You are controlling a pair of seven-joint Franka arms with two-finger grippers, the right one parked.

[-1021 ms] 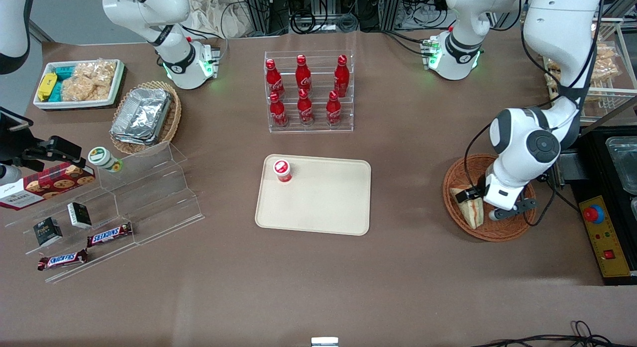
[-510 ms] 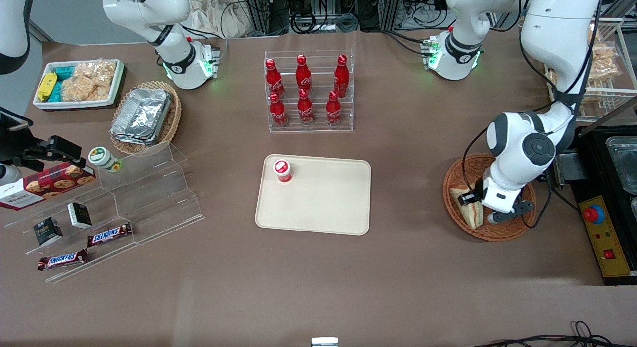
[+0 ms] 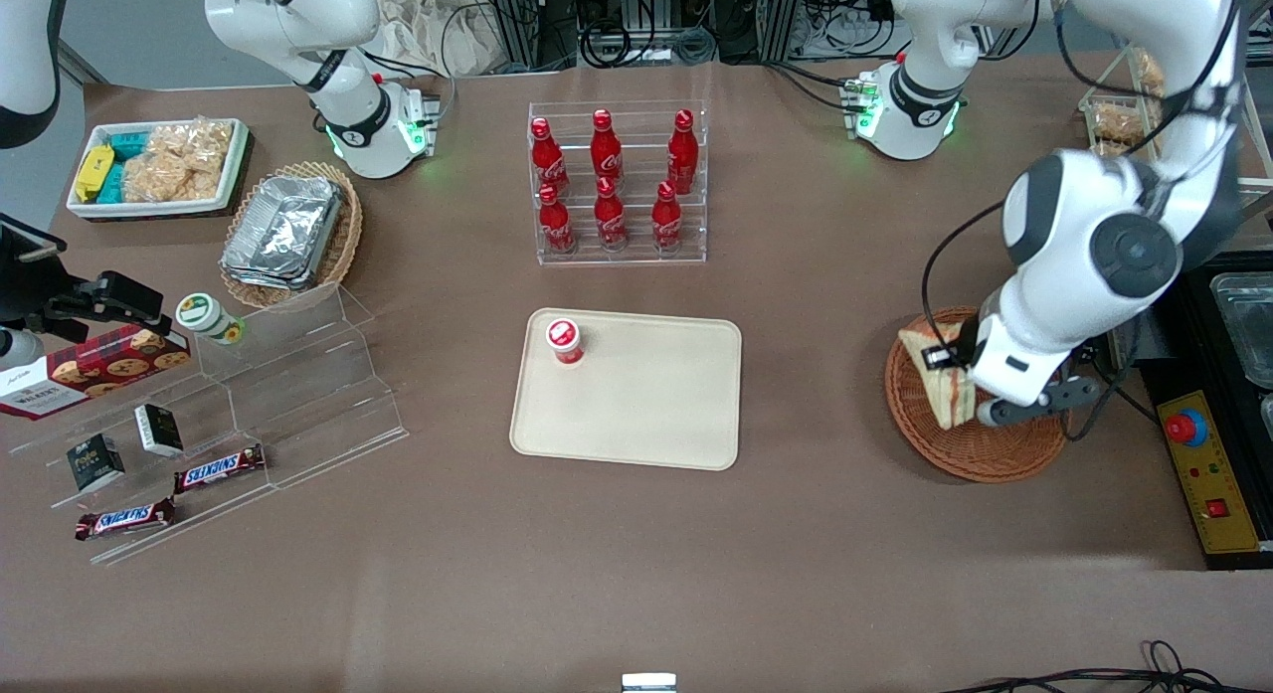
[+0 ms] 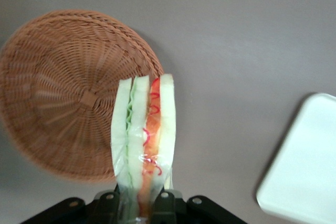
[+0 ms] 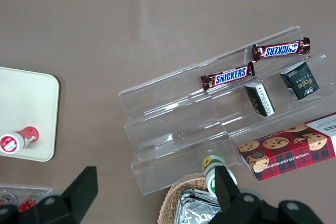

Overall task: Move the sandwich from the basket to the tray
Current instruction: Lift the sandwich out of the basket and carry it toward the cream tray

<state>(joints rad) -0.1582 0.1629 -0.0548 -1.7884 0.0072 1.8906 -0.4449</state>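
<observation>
Sandwich wedge of pale bread with red and green filling (image 4: 144,140) just got lifted clear of the round reddish-brown wicker basket (image 3: 970,444), black two-finger gripper (image 4: 140,205) clamped on it, so the flat cream plastic tray (image 3: 646,415) is next I'd guess.

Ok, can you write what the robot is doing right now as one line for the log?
phase: carry | gripper: shut on sandwich, above basket | tray: holds only a red-capped cup | next: move to tray

End effector (image 4: 140,203) with sandwich (image 4: 144,145) above basket (image 3: 970,449), tray (image 3: 636,415) well apart.
</observation>
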